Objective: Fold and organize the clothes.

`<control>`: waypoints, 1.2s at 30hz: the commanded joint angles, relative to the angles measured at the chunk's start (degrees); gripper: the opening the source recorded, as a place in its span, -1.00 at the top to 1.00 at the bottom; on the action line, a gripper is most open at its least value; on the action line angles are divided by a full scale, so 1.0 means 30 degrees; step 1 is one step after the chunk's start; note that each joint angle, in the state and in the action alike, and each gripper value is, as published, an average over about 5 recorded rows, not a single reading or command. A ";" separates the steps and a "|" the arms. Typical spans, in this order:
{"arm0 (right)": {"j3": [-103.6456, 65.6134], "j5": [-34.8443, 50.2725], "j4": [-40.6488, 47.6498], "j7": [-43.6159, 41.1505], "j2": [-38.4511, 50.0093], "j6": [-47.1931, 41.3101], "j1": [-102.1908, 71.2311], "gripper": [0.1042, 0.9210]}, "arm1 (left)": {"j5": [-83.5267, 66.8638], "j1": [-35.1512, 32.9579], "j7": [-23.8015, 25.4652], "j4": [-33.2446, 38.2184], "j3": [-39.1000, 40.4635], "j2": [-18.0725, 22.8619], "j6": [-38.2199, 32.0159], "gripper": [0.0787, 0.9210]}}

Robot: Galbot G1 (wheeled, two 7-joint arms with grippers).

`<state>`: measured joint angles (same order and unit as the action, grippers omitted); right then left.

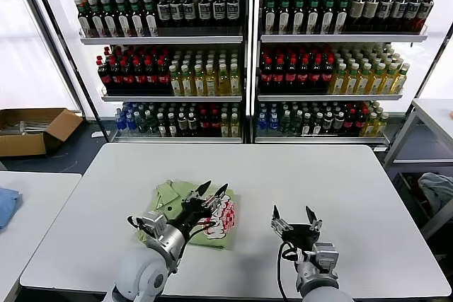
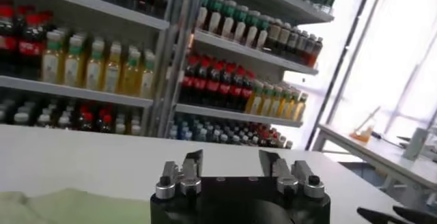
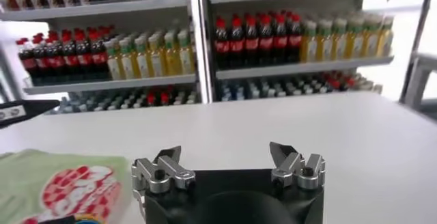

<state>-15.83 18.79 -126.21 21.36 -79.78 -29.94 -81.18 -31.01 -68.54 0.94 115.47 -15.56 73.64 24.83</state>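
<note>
The light green polo shirt (image 1: 170, 199) lies folded into a compact bundle on the white table (image 1: 297, 175), its red-and-white print (image 1: 225, 217) facing up. My left gripper (image 1: 211, 190) is open and empty, raised just above the shirt. My right gripper (image 1: 291, 214) is open and empty, a little to the right of the shirt near the table's front. The shirt also shows in the right wrist view (image 3: 61, 184) beside that gripper (image 3: 225, 156), and as a green edge in the left wrist view (image 2: 61, 205) near the left gripper (image 2: 231, 160).
Shelves of bottles (image 1: 248, 54) stand behind the table. A cardboard box (image 1: 32, 129) sits on the floor at the far left. A blue cloth (image 1: 6, 203) lies on a side table at the left. Another table (image 1: 435, 114) stands at the right.
</note>
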 commanded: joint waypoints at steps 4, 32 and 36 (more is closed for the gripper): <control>0.3009 0.9749 0.5069 0.2784 -0.0739 -0.1034 0.5777 -0.76 | 0.1994 -0.1057 -0.2085 0.0276 -0.4367 -0.1028 0.0260 -0.41; 0.4591 0.7052 0.7232 0.3820 -0.2972 -0.0623 0.5761 0.14 | 0.2400 -0.1767 -0.2037 0.0171 -0.4671 -0.0577 0.0352 -0.77; 0.4601 0.6524 0.6949 0.3648 -0.2562 -0.0631 0.5738 0.41 | 0.2391 -0.1801 -0.2067 0.0238 -0.4664 -0.0384 0.0349 -0.77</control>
<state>-2.79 40.41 -105.07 32.20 -88.24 -32.04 -64.16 -24.20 -73.63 -4.97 116.03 -28.94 72.15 25.80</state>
